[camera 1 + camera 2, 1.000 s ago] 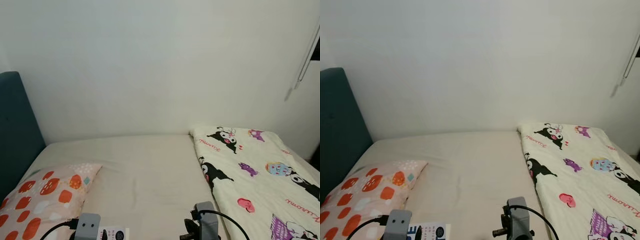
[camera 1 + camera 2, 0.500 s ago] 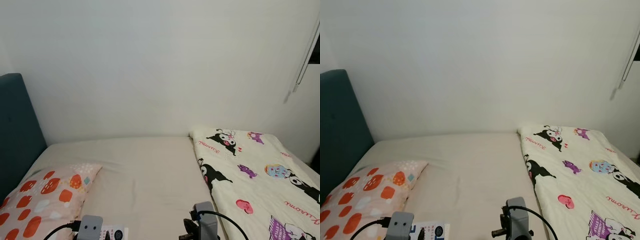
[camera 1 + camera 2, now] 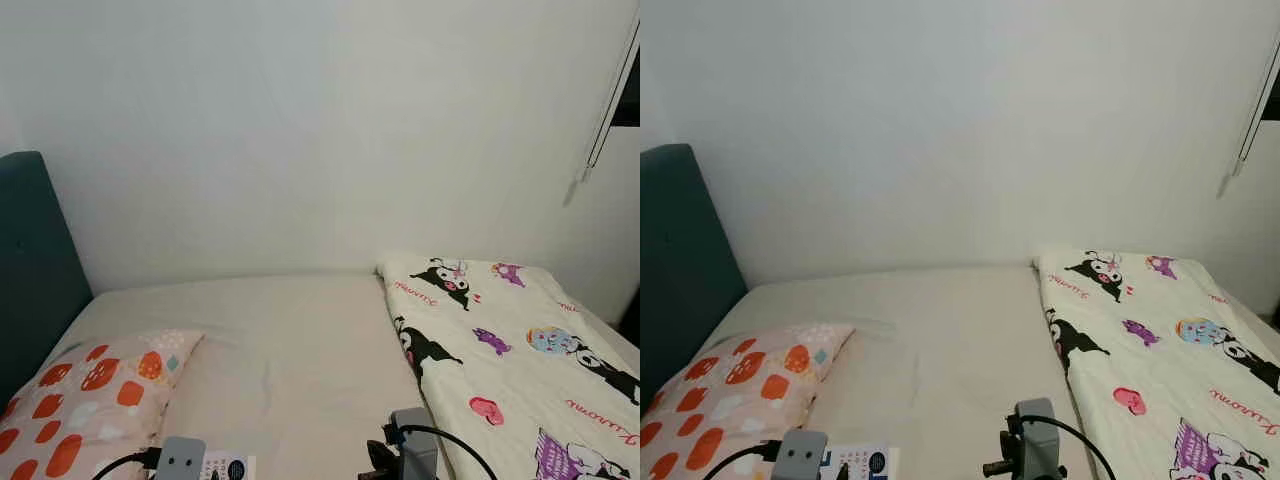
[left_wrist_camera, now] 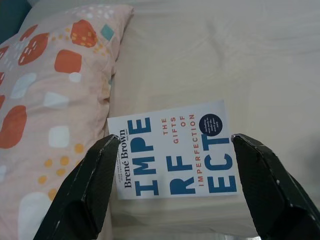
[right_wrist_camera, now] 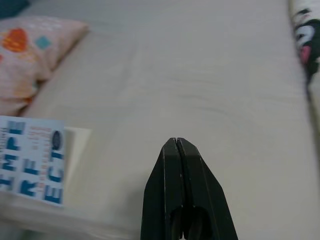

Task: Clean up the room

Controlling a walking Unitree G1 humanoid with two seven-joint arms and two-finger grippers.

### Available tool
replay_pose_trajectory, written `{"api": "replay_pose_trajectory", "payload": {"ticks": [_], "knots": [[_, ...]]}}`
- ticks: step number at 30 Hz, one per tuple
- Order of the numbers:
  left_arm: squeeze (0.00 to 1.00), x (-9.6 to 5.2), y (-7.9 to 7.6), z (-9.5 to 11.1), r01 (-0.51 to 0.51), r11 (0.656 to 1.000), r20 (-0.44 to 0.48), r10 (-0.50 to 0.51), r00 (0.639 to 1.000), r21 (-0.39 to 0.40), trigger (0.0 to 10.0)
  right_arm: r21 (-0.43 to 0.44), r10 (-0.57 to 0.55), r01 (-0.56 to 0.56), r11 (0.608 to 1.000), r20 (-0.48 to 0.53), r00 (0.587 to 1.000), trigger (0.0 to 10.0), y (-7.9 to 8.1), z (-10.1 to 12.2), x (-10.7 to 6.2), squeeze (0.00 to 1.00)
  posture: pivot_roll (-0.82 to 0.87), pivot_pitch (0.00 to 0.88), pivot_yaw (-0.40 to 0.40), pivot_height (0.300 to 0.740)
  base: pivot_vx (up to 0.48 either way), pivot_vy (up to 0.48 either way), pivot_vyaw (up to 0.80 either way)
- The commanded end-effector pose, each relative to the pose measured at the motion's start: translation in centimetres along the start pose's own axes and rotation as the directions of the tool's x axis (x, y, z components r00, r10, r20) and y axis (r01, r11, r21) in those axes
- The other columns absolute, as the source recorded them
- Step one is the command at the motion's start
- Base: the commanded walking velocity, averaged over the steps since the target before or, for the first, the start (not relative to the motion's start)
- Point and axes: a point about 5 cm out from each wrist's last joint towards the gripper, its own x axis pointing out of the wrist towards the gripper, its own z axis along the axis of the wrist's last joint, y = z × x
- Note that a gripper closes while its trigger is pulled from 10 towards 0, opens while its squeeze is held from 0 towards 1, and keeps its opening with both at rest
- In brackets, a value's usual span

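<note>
Meanwhile the view is tilting upward slightly; the left hand [image 4: 170, 187] is hovering, fingers spread wide, over the book [image 4: 172, 152] lying on the bed [image 3: 290, 340] beside the pillow [image 3: 90, 390], the right hand [image 5: 181, 147] clenched, so pickup seems pending.

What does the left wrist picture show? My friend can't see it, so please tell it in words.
The left gripper, fingers wide open, hovers over a white book with blue letters lying on a cream bed sheet. Beside the book lies a pink pillow with orange spots.
</note>
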Motion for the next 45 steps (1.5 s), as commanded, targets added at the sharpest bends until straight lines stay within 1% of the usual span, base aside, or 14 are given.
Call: {"api": "replay_pose_trajectory", "payload": {"ticks": [1,5,7,11,12,14,17,18,20,24,26,37,40,45], "knots": [[0.0,-0.4,0.0,-0.5,0.007,1.0,-0.02,-0.007,1.0,-0.001,10.0,-0.009,-0.044,0.044,0.999,-0.019,0.999,10.0,-0.6,-0.6,-0.4,0.0,-0.05,0.088,-0.034,0.74,0.0,0.0,0.0],[0.0,-0.4,0.1,-0.6,-0.003,1.0,-0.031,0.003,1.0,-0.001,10.0,-0.006,-0.055,0.055,0.998,-0.019,0.998,10.0,-0.8,-0.6,-0.5,0.0,-0.05,0.086,-0.036,0.74,0.0,0.0,0.0],[0.0,-0.4,0.2,-0.6,-0.018,1.0,-0.033,0.017,0.999,-0.023,10.0,-0.005,-0.037,0.037,0.999,-0.017,0.999,10.0,-0.9,-0.5,-0.5,0.0,-0.05,0.084,-0.039,0.74,0.0,0.0,0.0],[0.0,-0.3,0.2,-0.5,-0.014,1.0,-0.026,0.014,1.0,-0.018,10.0,0.017,-0.017,0.018,1.0,-0.015,1.0,10.0,-0.7,-0.4,-0.5,0.0,-0.05,0.085,-0.038,0.74,0.0,0.0,0.0],[0.0,-0.3,-0.1,-0.5,0.006,1.0,-0.021,-0.006,1.0,0.007,10.0,0.048,-0.017,0.018,0.999,-0.032,0.999,10.0,-0.8,-0.5,-0.5,0.0,-0.05,0.086,-0.036,0.74,0.0,0.0,0.0],[0.0,-0.4,-0.5,-0.5,0.024,1.0,-0.024,-0.024,0.999,0.016,10.0,0.075,-0.021,0.025,0.997,-0.052,0.998,10.0,-0.9,-0.5,-0.5,0.0,-0.06,0.088,-0.034,0.74,0.0,0.0,0.0],[0.0,-0.4,-0.6,-0.4,0.026,1.0,-0.022,-0.026,0.999,0.012,10.0,0.003,-0.054,0.055,0.999,-0.08,0.995,10.0,-1.1,-0.8,-0.4,0.0,-0.06,0.09,-0.033,0.74,0.0,0.0,0.0],[0.0,-0.4,-0.6,-0.4,0.026,1.0,-0.022,-0.026,0.999,0.012,10.0,0.003,-0.054,0.055,0.999,-0.08,0.995,10.0,-1.1,-0.8,-0.4,0.0,-0.06,0.09,-0.033,0.74,0.0,0.0,0.0],[0.0,-0.4,-0.6,-0.3,0.029,1.0,-0.016,-0.029,0.999,0.001,10.0,-0.046,-0.064,0.061,0.997,-0.066,0.996,10.0,-1.2,-0.8,-0.4,0.0,-0.06,0.092,-0.032,0.74,0.0,0.0,0.0],[0.0,-0.4,-0.6,-0.2,0.029,1.0,-0.014,-0.029,0.999,-0.002,10.0,-0.043,-0.072,0.07,0.997,-0.052,0.996,10.0,-1.2,-0.7,-0.4,0.0,-0.05,0.094,-0.031,0.74,0.0,0.0,0.0],[0.0,-0.3,-0.5,-0.1,0.027,1.0,-0.009,-0.027,1.0,-0.001,10.0,-0.046,-0.076,0.075,0.996,-0.019,0.997,10.0,-1.3,-0.4,-0.4,0.0,-0.06,0.094,-0.029,0.74,0.0,0.0,0.0],[0.0,-0.3,-0.3,0.1,0.024,0.999,0.001,-0.024,1.0,-0.021,10.0,-0.013,-0.068,0.068,0.998,-0.009,0.998,10.0,-1.1,-0.2,-0.5,0.0,-0.06,0.09,-0.026,0.74,0.0,0.0,0.0],[0.0,-0.3,-0.3,0.0,0.03,1.0,-0.008,-0.03,1.0,-0.008,10.0,-0.018,-0.07,0.07,0.997,-0.002,0.998,10.0,-1.1,-0.2,-0.5,0.0,-0.06,0.089,-0.026,0.74,0.0,0.0,0.0],[0.0,-0.3,-0.4,0.0,0.027,1.0,-0.004,-0.027,1.0,-0.012,10.0,-0.068,-0.043,0.044,0.997,0.018,0.999,10.0,-1.1,0.2,-0.4,0.0,-0.06,0.083,-0.046,0.74,0.0,0.0,0.0]]}}
